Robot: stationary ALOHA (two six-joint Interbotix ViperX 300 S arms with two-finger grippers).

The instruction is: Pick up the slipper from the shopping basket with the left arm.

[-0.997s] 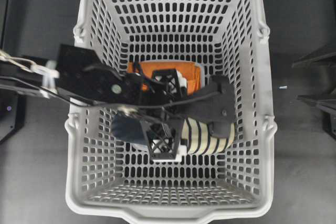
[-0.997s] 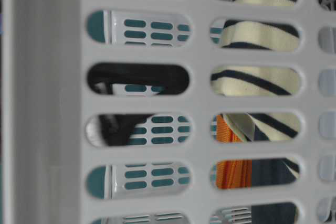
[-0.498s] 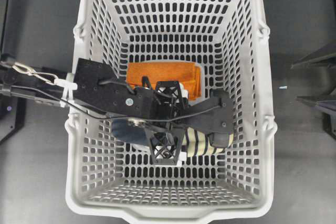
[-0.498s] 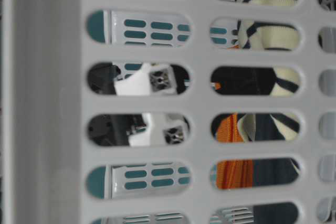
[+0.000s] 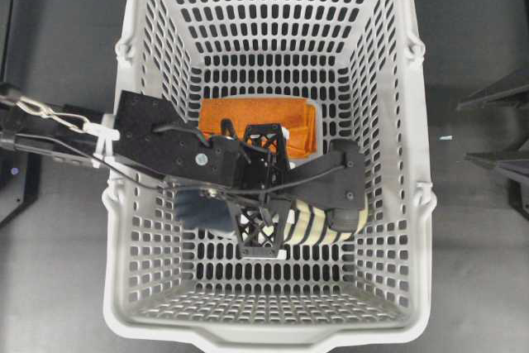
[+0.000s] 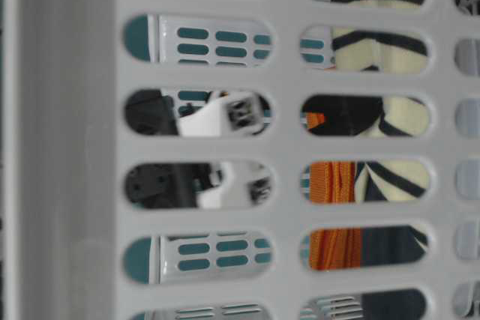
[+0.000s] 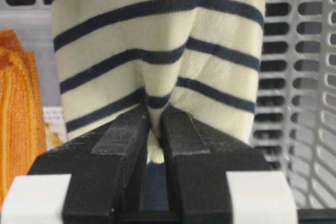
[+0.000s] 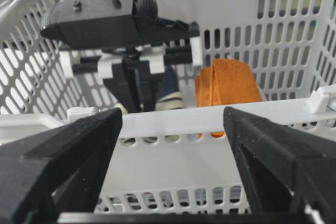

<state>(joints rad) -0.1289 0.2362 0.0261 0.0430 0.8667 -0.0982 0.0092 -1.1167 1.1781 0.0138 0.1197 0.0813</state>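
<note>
The cream, navy-striped slipper [image 5: 316, 222] lies on the floor of the light grey shopping basket [image 5: 264, 334], under my left arm. In the left wrist view my left gripper [image 7: 156, 116] is shut on the slipper [image 7: 157, 51]. Its black fingers [image 7: 123, 135] pinch a fold of the striped upper, and the navy insole shows below the fold. From the right wrist view the left gripper [image 8: 134, 85] reaches down inside the basket. My right gripper [image 8: 173, 121] stands open outside the basket's rim [image 8: 210, 119], holding nothing.
A folded orange cloth [image 5: 264, 113] lies on the basket floor just behind the slipper and left of it in the left wrist view [image 7: 16, 103]. Slotted basket walls [image 7: 294, 77] enclose the gripper on all sides. Dark table surface [image 5: 471, 270] surrounds the basket.
My left gripper's jaws have closed from wide open onto the slipper's upper, bunching the fabric. The slipper has shifted slightly in the basket. The right gripper has not moved.
</note>
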